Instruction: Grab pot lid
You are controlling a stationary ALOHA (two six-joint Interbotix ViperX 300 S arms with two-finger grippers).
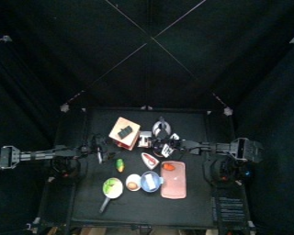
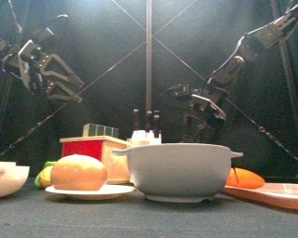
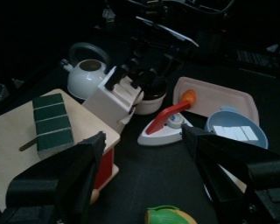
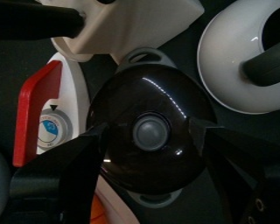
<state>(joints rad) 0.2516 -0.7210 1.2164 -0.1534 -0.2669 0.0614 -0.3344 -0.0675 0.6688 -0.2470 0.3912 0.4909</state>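
Observation:
In the right wrist view the pot lid (image 4: 149,131) is a round, dark, shiny lid with a grey knob at its centre. It lies right below my right gripper (image 4: 152,154). The gripper is open, with one jaw on each side of the knob, and holds nothing. In the top view the right gripper (image 1: 175,147) reaches to the table's middle and hides the lid. In the front view it (image 2: 196,102) hangs above the things. My left gripper (image 3: 154,166) is open and empty, over the table's left part (image 1: 98,152).
A white kettle (image 4: 248,52) and a red and white iron (image 4: 49,114) lie close beside the lid. A tan box (image 1: 125,131), a knife block (image 3: 119,92), a blue bowl (image 3: 236,131), a pink tray (image 1: 175,179) and a green-filled pan (image 1: 113,188) crowd the table.

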